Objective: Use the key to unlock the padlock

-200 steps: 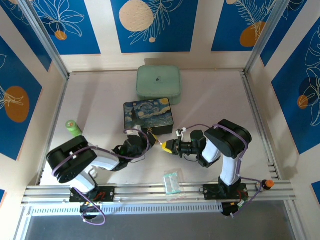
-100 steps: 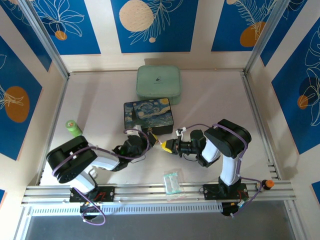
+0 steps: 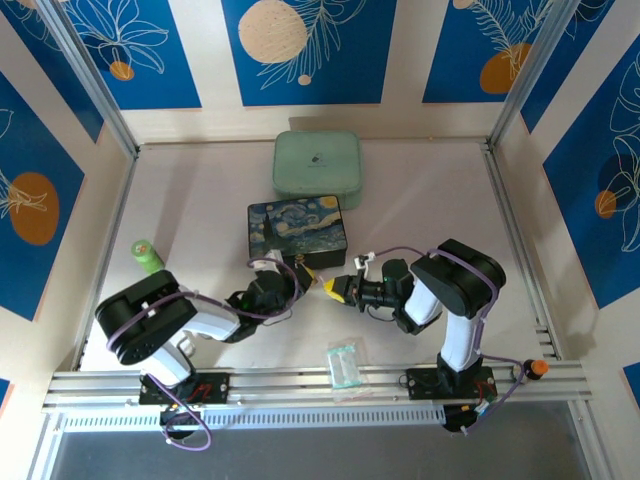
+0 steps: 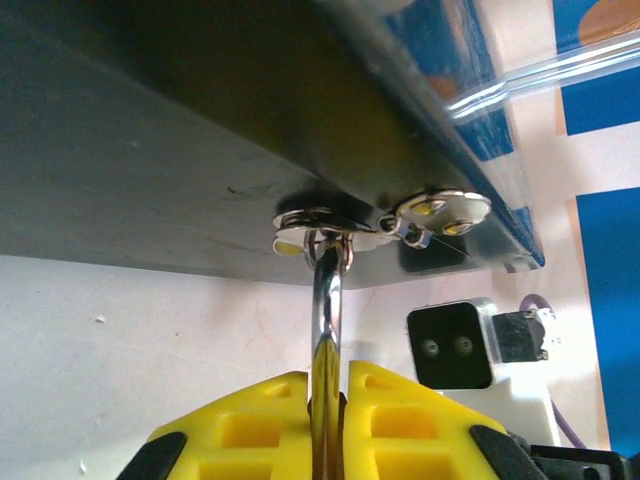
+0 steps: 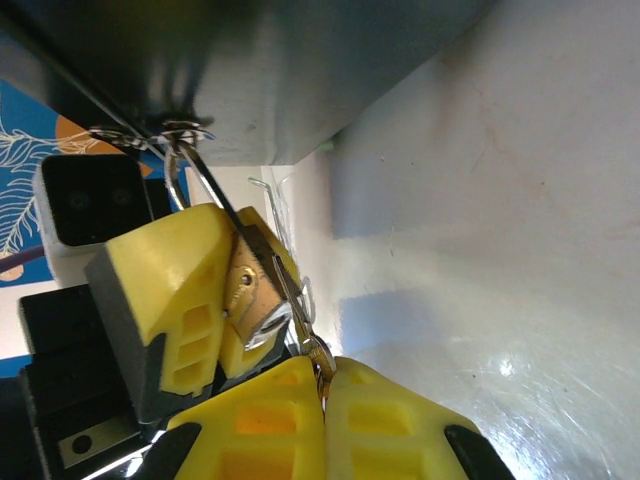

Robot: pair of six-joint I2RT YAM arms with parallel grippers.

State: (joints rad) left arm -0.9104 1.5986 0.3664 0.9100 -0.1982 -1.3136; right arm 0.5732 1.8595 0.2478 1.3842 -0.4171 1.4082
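- Left end effector (image 4: 328, 400): the yellow pads are pressed together on the padlock (image 5: 250, 288). Its silver shackle runs up through the hasp (image 4: 322, 215) on the front wall of the painted box (image 3: 297, 228). The grip acts as a vise, presumably so that the lock cannot swing on the hasp when the key pushes against it.
- Padlock: it hangs low at the front of the box, which stands on the tabletop (image 3: 200, 190). The brass body sits between the pads, with the keyhole end turned out toward the right arm. That end is left uncovered, which gives the key a way in.
- Right end effector (image 5: 323, 385): the pads are closed on the head of the key (image 5: 318, 356), and the blade is aimed at the keyhole end. The tip lies at or just beside that end. Whether it has entered cannot be told.
- Arms: the two meet nose to nose in front of the box, one to hold and one to work.
- Stage, as judged: alignment or insertion. The lock hangs from the hasp, so the unlocking turn is not yet done.
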